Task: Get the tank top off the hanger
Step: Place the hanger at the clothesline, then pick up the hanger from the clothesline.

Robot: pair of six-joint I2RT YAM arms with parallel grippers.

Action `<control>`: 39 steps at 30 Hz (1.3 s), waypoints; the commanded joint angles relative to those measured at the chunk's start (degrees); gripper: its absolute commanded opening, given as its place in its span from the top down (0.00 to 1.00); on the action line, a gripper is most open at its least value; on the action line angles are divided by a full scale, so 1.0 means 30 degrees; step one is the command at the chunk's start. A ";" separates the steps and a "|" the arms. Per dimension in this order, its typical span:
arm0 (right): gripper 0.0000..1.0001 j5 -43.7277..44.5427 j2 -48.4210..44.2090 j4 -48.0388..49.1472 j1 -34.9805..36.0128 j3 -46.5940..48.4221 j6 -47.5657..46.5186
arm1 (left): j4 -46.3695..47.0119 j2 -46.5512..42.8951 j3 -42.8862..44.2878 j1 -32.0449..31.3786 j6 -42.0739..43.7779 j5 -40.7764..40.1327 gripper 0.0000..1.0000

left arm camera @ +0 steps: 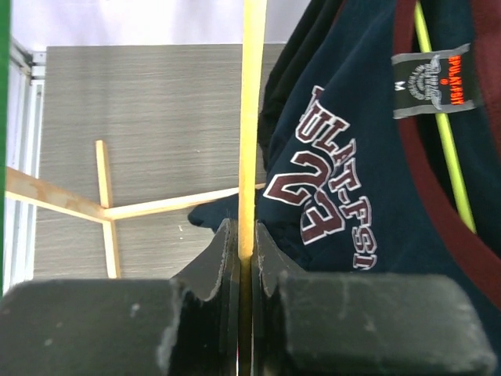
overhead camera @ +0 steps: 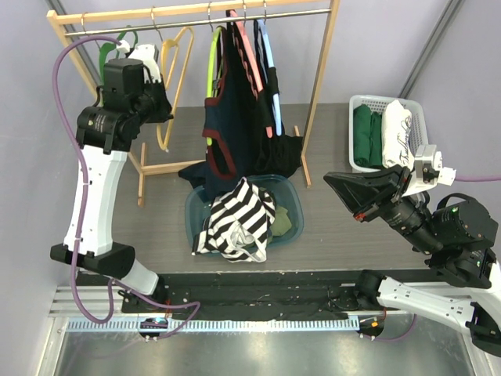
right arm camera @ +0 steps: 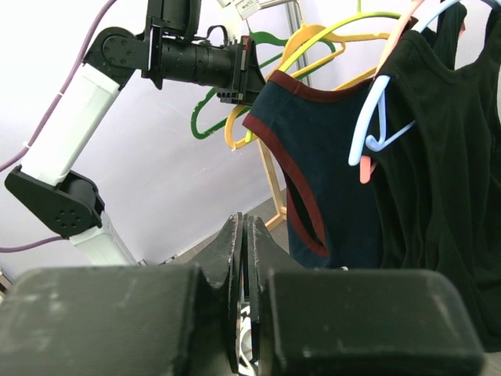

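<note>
Upper left, left fingers (left arm camera: pixel 221 258) pinched the yellow hanger (left arm camera: pixel 252 117); right fingers (right arm camera: pixel 228 251) closed tight, open tabletop (overhead camera: pixel 329 235) around; tank top (overhead camera: pixel 228 117) hung between

**Left arm** (overhead camera: pixel 98 196): white moulded links between black cylindrical joints (overhead camera: pixel 106 125), on a rounded black base (overhead camera: pixel 88 257). A purple cable (overhead camera: pixel 56 74) loops from wrist to base.
**Right arm** (overhead camera: pixel 450 227): the same black joints, a white lower link (overhead camera: pixel 415 294) and a white wrist camera housing (overhead camera: pixel 429 166).
**Left claw** (left arm camera: pixel 245 235) and right claw (right arm camera: pixel 244 231): matte black, wedge-shaped fingers (left arm camera: pixel 223 258) on blocky, lightly scuffed bodies.
</note>
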 commanded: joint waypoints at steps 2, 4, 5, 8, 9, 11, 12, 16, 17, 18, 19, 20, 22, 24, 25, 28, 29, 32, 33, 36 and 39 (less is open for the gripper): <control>0.91 0.0785 0.0064 0.0314 -0.0026 0.0175 0.0135 | 0.0480 -0.1084 -0.0137 0.0123 0.0295 -0.1238 0.74; 0.87 0.1135 0.0093 0.0227 -0.0026 0.0233 0.0252 | 0.0539 -0.1611 -0.0166 0.0152 0.0588 -0.1502 0.47; 0.86 0.1282 0.0093 0.0197 -0.0026 0.0233 0.0339 | 0.0655 -0.1787 -0.0166 0.0124 0.0705 -0.1706 0.40; 0.82 0.1810 0.0209 0.0051 -0.0026 0.0350 0.0486 | 0.1036 -0.2578 -0.0108 0.0124 0.1174 -0.2028 0.36; 0.81 0.1927 0.0297 -0.0008 -0.0026 0.0408 0.0516 | 0.1153 -0.2754 0.0067 0.0123 0.1291 -0.2146 0.35; 0.78 0.2307 0.0618 -0.0038 -0.0026 0.0758 0.0546 | 0.1503 -0.3310 0.0243 0.0123 0.1759 -0.2235 0.34; 0.77 0.2367 0.1258 -0.0067 -0.0026 0.1051 0.0458 | 0.1651 -0.3486 0.0389 0.0152 0.1876 -0.2235 0.33; 0.71 0.3273 0.5356 -0.1469 -0.0026 0.4208 -0.0449 | 0.2296 -0.4481 0.0653 0.0123 0.1966 -0.1651 0.34; 0.70 0.3566 0.6439 -0.1937 -0.0026 0.6451 -0.0654 | 0.2239 -0.4542 0.1031 0.0152 0.1850 -0.1475 0.34; 0.70 0.4033 0.9090 -0.2928 -0.0026 0.7720 -0.1091 | 0.2151 -0.4601 0.1180 0.0124 0.1819 -0.1300 0.35; 0.70 0.4415 1.0305 -0.3431 -0.0026 0.9096 -0.1269 | 0.2122 -0.4717 0.1240 0.0152 0.1790 -0.1182 0.36; 0.69 0.4708 1.1739 -0.3871 -0.0026 1.1749 -0.1416 | 0.2121 -0.5037 0.1182 0.0153 0.1732 -0.1152 0.36; 0.60 0.5267 1.5274 -0.5014 -0.0026 1.4371 -0.1593 | 0.2209 -0.5419 0.0686 0.0123 0.1818 -0.0948 0.37; 0.51 0.5269 1.7048 -0.5630 -0.0026 1.7626 -0.1506 | 0.2238 -0.6093 0.0012 0.0153 0.1994 -0.0830 0.37; 0.51 0.5181 1.8506 -0.5691 -0.0055 1.8390 -0.1215 | 0.2267 -0.6327 -0.0251 0.0124 0.2082 -0.0655 0.37; 0.48 0.4858 1.9923 -0.5224 0.0003 2.0094 -0.0891 | 0.2384 -0.7061 -0.1072 0.0124 0.2521 -0.0595 0.37; 0.47 0.5003 2.0681 -0.5107 0.0003 2.0648 -0.0687 | 0.2356 -0.7207 -0.1393 0.0123 0.2667 -0.0508 0.37; 0.45 0.6290 2.2001 -0.5281 0.0325 2.2023 -0.0743 | 0.2210 -0.7531 -0.1776 0.0123 0.2961 -0.0303 0.39; 0.44 0.6583 2.2268 -0.5485 0.0558 2.2407 -0.0773 | 0.2122 -0.7589 -0.1835 0.0152 0.2991 -0.0244 0.39; 0.43 0.7463 2.2973 -0.5779 0.0998 2.3464 -0.1152 | 0.2092 -0.7764 -0.2216 0.0123 0.2991 0.0020 0.41; 0.43 0.8634 2.2916 -0.5547 0.1642 2.3583 -0.1650 | 0.2209 -0.8028 -0.2772 0.0123 0.2932 0.0196 0.41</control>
